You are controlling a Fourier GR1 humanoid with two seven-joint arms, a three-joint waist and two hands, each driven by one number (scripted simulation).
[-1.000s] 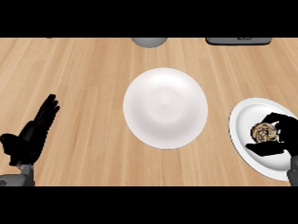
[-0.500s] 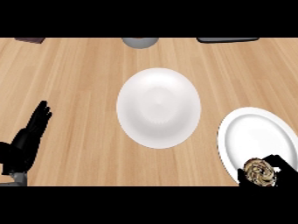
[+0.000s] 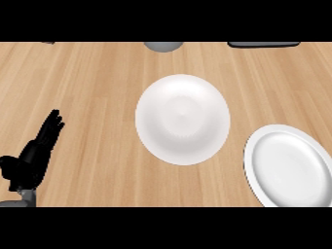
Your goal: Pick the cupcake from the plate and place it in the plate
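A wooden worktop (image 3: 89,87) fills the frame, its grain running from bottom to top. In the middle lies a white plate (image 3: 183,119), seen as a tall oval, with nothing on it. A second white plate (image 3: 292,166), with a raised rim, sits at the lower right of the frame, near the first but not touching it; its lower edge meets the bottom of the view. It too is bare.

The left hand (image 3: 33,155) shows at the lower left of the frame, well apart from both plates. It is resting, its fingers straight and held side by side, pointing up and slightly to the right, with the thumb standing off to the left. It holds nothing and touches no plate. A bit of grey forearm (image 3: 17,200) shows below it at the bottom edge.

The right hand is nowhere in the frame, and neither is the cupcake: it is on neither plate and nowhere on the visible worktop.

At the top edge, a grey rounded thing (image 3: 163,46) is cut off above the middle plate, and a dark flat thing (image 3: 263,44) lies at the upper right, also cut off.
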